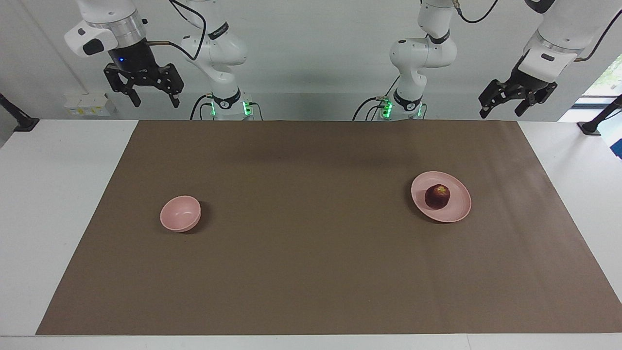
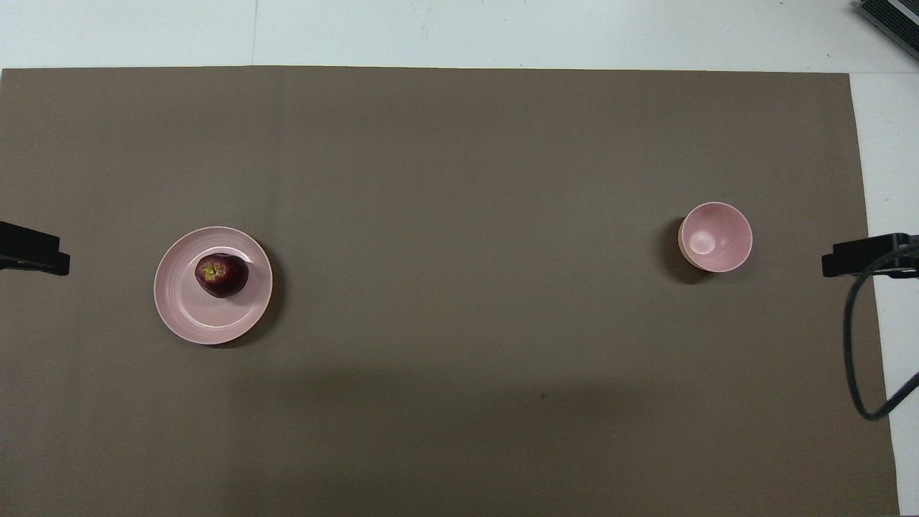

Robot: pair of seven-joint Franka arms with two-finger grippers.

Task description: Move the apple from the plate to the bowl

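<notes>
I am looking at a white table (image 1: 58, 218) carrying a large brown paper mat (image 1: 311, 272); nothing is lying between the two dishes on it. The small dark red apple (image 1: 437, 196) with a yellowish stem patch is sitting on the flat pale pink plate (image 1: 454, 212) toward the left arm's end. The small deep pale pink bowl (image 1: 180, 213) is standing toward the right arm's end. The left gripper (image 1: 502, 109) and right gripper (image 1: 154, 101) are hanging raised over the mat's two side edges, fingers spread, holding nothing
</notes>
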